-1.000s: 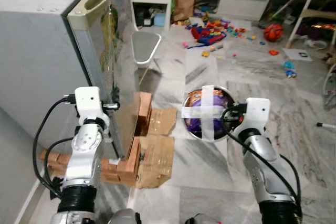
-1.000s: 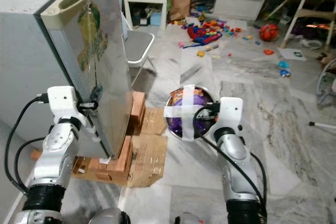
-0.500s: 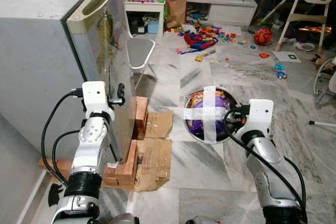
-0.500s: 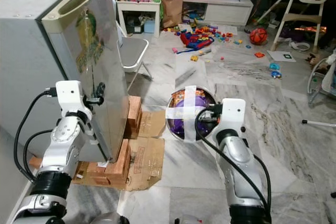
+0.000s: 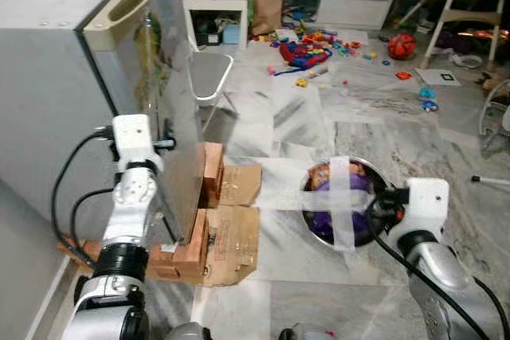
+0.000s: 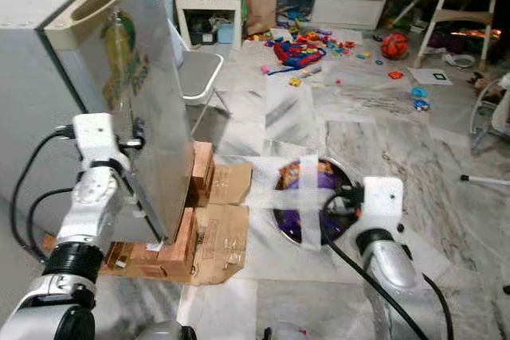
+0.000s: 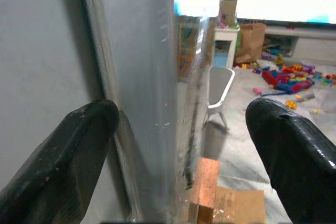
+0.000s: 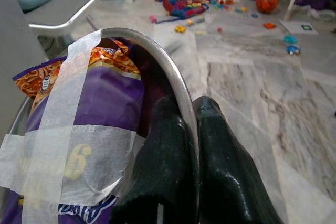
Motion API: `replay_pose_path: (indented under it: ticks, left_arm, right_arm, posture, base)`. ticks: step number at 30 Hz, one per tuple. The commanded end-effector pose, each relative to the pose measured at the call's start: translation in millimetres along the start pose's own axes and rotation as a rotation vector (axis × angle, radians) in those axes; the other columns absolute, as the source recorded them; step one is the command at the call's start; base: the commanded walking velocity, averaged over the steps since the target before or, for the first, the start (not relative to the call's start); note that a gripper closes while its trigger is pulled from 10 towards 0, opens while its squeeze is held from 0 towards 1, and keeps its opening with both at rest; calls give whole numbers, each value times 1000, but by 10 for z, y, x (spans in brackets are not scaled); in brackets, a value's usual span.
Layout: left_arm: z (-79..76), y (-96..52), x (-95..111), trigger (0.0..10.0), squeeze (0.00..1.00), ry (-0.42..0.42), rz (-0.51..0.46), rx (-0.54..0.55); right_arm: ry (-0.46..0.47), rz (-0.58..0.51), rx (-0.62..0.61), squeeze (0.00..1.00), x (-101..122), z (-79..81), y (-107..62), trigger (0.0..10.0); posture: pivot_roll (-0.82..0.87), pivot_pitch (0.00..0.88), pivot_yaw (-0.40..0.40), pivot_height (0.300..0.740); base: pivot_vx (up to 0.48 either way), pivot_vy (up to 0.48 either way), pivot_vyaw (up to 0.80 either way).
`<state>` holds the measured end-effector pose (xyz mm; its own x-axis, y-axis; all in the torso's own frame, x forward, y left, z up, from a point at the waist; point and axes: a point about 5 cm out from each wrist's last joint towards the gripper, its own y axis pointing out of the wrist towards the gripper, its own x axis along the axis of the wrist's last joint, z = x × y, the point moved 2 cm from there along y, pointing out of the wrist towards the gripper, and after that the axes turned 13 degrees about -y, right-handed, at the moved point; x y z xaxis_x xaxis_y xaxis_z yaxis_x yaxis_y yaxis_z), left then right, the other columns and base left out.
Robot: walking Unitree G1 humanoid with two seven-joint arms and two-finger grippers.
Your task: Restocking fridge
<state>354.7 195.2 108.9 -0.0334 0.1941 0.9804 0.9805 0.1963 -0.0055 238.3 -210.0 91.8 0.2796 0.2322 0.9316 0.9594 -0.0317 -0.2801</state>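
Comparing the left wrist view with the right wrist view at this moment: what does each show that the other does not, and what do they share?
Left wrist view alone: the left gripper, its fingers spread open on either side of the fridge door edge, and wooden blocks with cardboard under the fridge.

Right wrist view alone: the right gripper pinched shut on the rim of the metal bowl, which holds a purple and orange snack bag under crossed white tape.

Both: the grey chair, the scattered toys and the marble floor.

Grey fridge standing upright on wooden blocks, door edge-on and slightly ajar; metal bowl held above the floor, purple-and-orange snack bag taped inside.
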Motion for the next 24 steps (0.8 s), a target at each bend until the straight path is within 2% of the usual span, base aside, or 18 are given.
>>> replay_pose_path:
  ticks: [1, 4, 8, 10, 12, 20, 21, 22, 23, 24]
  left_arm:
    - [-30, -53, 23, 10000, 0, -11, -21, -15]
    - [47, -106, -50, 10000, 0, -2, -8, 8]
    - [49, -78, -104, 10000, 0, -10, 18, 0]
    - [1, -24, -120, 10000, 0, -6, 35, -17]
    - [-31, 113, -37, 10000, 0, 3, 16, 19]
    - [-55, 296, 152, 10000, 0, -12, -12, 55]
    - [-72, 310, 148, 10000, 0, -23, -2, 49]
    - [-254, 342, 117, 10000, 0, -33, 33, -37]
    - [-254, 342, 117, 10000, 0, -33, 33, -37]
    - [-329, 345, 107, 10000, 0, -34, 44, -75]
  right_arm:
    - [-2, -31, 22, 0, 100, 18, -19, 10000]
    - [0, -21, 31, 0, 117, 29, -2, 10000]
    - [3, -29, 38, 0, 152, 43, 31, 10000]
    - [4, -35, 41, 0, 176, 48, 42, 10000]
    - [5, -43, 32, 0, 205, 26, 49, 10000]
    - [7, -44, -1, 0, 215, -49, 2, 10000]
    - [8, -44, -2, 0, 215, -50, 3, 10000]
    - [18, -47, -3, 0, 219, -48, 10, 10000]
    - [18, -47, -3, 0, 219, -48, 10, 10000]
    - [24, -48, -1, 0, 220, -44, 13, 10000]
  posture:
    - [-93, 45, -17, 740]
    - [-83, 45, -23, 740]
    - [-85, 46, -27, 740]
    - [-91, 44, -30, 740]
    - [-104, 40, -28, 740]
    - [-134, 28, -11, 740]
    - [-137, 24, -7, 740]
    - [-137, 20, -4, 740]
    - [-137, 20, -4, 740]
    - [-137, 20, -4, 740]
  base:
    - [0, 0, 0]
    - [0, 0, 0]
    - [0, 0, 0]
    - [0, 0, 0]
    - [0, 0, 0]
    - [0, 0, 0]
    - [0, 0, 0]
    - [0, 0, 0]
    - [0, 0, 0]
    - [0, 0, 0]
